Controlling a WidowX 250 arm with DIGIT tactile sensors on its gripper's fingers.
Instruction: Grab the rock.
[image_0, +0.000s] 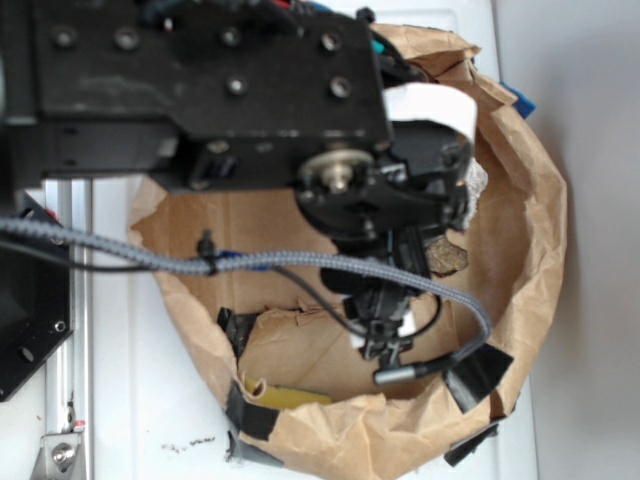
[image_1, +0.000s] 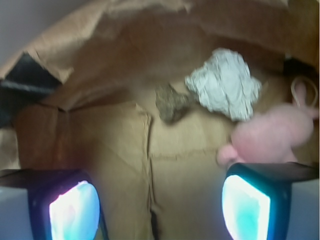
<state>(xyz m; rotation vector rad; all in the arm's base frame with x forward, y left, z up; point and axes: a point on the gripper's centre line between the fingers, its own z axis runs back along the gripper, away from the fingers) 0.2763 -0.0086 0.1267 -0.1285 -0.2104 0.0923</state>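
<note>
The hand (image_1: 160, 210) hangs spread wide and empty inside the brown paper bag (image_1: 110, 150), and the rock (image_1: 172, 103) lies well ahead of it between its fingers, touching the crumpled white wad (image_1: 225, 85), with the pink plush toy (image_1: 272, 135) just beside the right finger (image_1: 247, 210).
</note>
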